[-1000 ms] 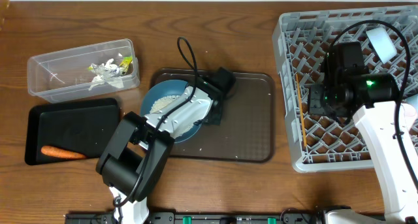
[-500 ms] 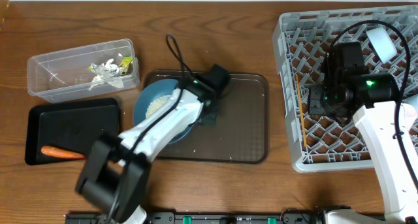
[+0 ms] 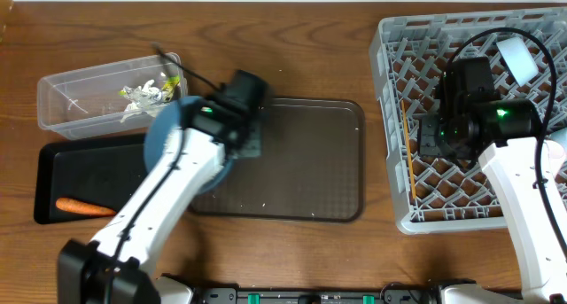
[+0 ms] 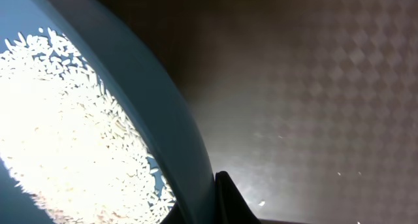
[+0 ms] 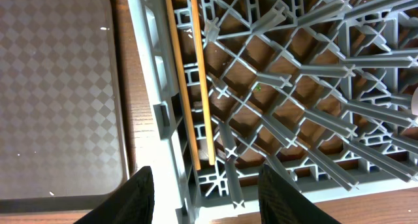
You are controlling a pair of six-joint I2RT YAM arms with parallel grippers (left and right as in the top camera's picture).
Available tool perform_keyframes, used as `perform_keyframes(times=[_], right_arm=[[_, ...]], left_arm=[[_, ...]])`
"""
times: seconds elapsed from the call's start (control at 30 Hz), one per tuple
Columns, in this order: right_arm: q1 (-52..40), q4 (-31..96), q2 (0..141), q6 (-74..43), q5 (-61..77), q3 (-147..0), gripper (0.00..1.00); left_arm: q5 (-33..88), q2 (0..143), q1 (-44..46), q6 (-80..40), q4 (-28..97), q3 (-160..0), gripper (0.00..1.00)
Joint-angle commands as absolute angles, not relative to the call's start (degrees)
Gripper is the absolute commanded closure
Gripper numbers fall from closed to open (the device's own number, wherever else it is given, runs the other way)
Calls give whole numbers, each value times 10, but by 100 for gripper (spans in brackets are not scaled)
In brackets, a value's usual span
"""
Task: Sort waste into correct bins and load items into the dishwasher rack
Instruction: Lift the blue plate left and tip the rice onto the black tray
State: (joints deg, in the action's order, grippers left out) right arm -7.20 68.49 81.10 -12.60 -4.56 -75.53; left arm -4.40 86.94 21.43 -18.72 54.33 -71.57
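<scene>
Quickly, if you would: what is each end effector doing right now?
Left end effector: closed on the blue bowl at its rim.
Right end effector: open, holding nothing.

Readable text: none in any view.
Small crumpled clear-white wrapper scraps with a yellow bit [image 3: 146, 93]: any print is too small to make out.
Clear plastic rectangular tub [image 3: 71, 109]: no legible label.
Large square grey plastic dishwasher rack [image 3: 400, 217]: no legible lettering or number on its lattice or walls.
Dark-brown serving tray [image 3: 310, 162]: an embossed diamond pattern only, seen from both wrists; no brand mark can be read.
</scene>
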Motion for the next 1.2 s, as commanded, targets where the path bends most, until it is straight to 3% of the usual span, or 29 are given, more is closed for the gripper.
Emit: perform_keyframes(times=[0.0, 0.73, 1.17], right_arm=[[-65, 687, 812, -126, -52, -757, 55], [-65, 688, 812, -126, -52, -757, 54], [-65, 692, 812, -126, -52, -757, 54]], left_arm=[[-8, 847, 162, -145, 548, -724, 94], [391, 841, -223, -40, 546, -724, 94], [552, 845, -386, -22, 548, -723, 94]])
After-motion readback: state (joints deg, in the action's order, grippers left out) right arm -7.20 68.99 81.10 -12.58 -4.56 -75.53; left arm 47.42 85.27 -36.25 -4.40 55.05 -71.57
